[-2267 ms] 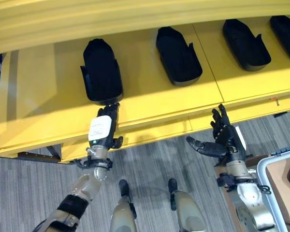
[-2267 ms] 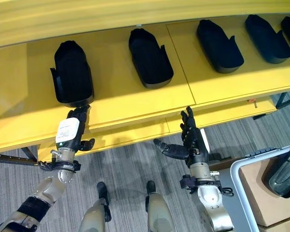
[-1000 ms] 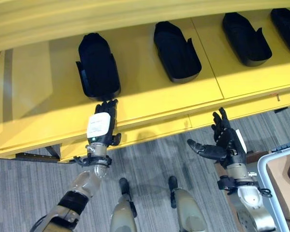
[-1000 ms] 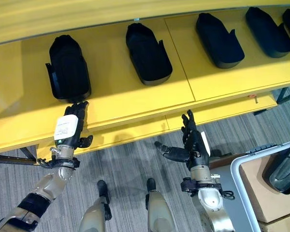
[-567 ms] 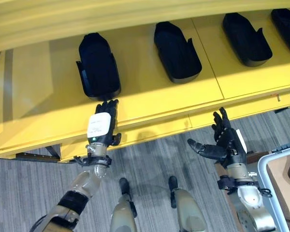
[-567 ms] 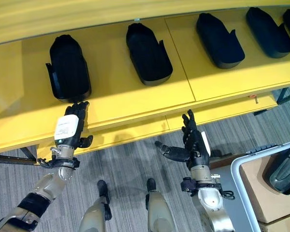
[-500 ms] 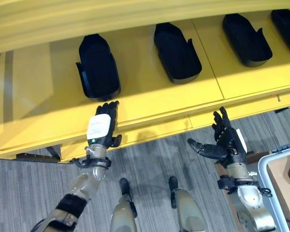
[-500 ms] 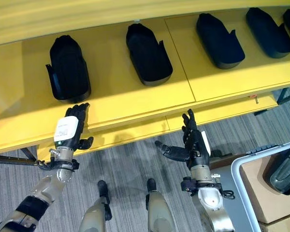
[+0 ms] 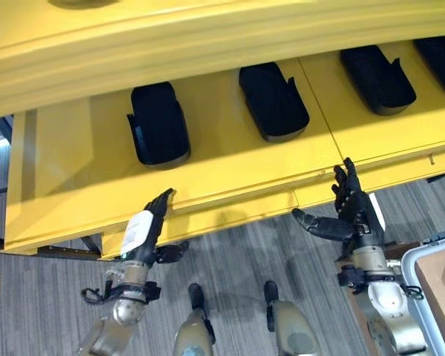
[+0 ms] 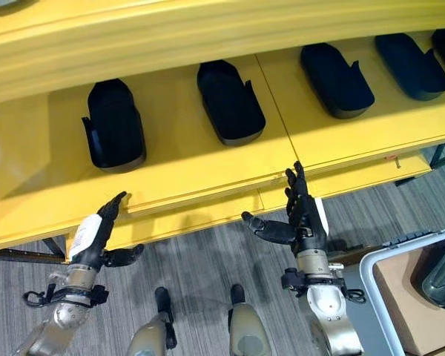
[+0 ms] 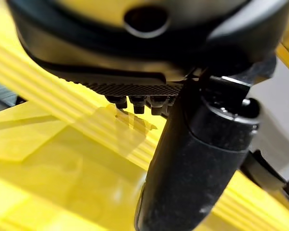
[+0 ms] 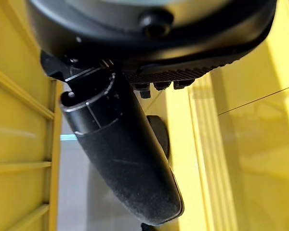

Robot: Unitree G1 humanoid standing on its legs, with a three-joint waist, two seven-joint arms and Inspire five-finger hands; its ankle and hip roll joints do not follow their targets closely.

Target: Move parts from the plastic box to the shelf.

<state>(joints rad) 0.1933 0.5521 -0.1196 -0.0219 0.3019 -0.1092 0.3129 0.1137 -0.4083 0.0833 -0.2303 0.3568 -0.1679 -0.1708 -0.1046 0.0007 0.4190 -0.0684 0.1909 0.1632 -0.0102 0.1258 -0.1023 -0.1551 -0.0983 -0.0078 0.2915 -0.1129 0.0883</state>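
Left eye: black moulded plastic parts (image 9: 159,124) in row on yellow shelf (image 9: 67,163); left hand (image 9: 143,231) empty, fingers straight at shelf lip | Right eye: right hand (image 10: 305,216) spread wide, empty, below lip; grey plastic box (image 10: 374,285) lower right | Wrists: fingers extended, nothing gripped.

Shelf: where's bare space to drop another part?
Widest bare patch on the yellow shelf: its left end, beside the leftmost black part. Also the front strip between the parts and the edge, above the open left hand and right hand. Gaps between parts are narrower.
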